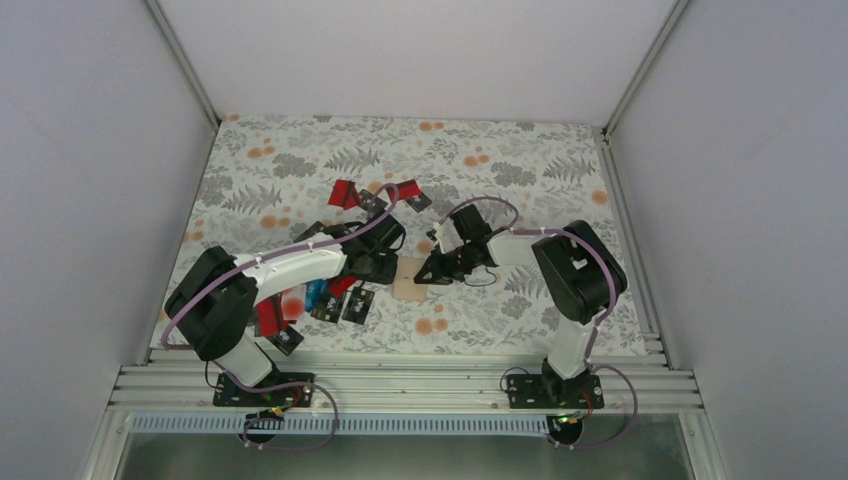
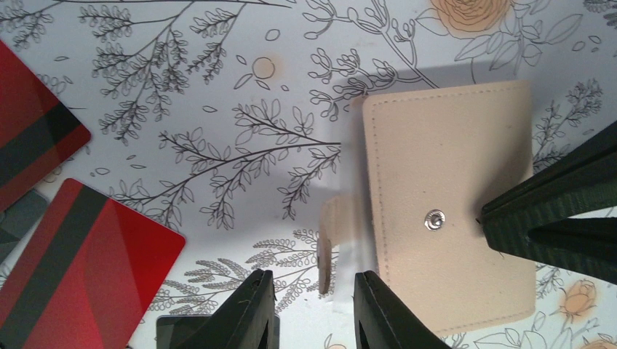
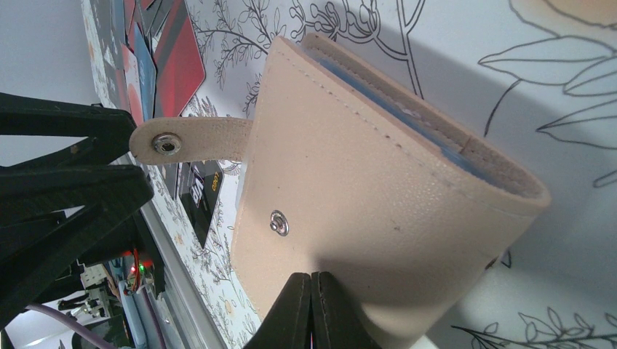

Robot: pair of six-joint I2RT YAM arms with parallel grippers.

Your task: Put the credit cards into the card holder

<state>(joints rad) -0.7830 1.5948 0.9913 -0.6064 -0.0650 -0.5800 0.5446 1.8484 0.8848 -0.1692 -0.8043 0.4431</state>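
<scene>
card holder [image 1: 408,281] sits folded mid-frame in the top view. right gripper [image 3: 311,280] is pinched closed, tips on its cover (right by the snap [image 2: 435,219]). left gripper [image 2: 314,280] slightly parted beside the strap tab [image 2: 325,251], credit cards [image 2: 80,269] lower left.

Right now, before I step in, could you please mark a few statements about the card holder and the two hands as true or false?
1. The card holder's strap is unsnapped. True.
2. The right hand has its fingers spread wide. False: they are closed together, with the tips against the holder.
3. Red cards lie on the table beside the holder. True.
4. The left hand grips a red card. False: its fingers stand apart by the strap, holding no card.
5. The holder lies spread flat with its pockets facing up. False: it is folded, tan outside up.
</scene>
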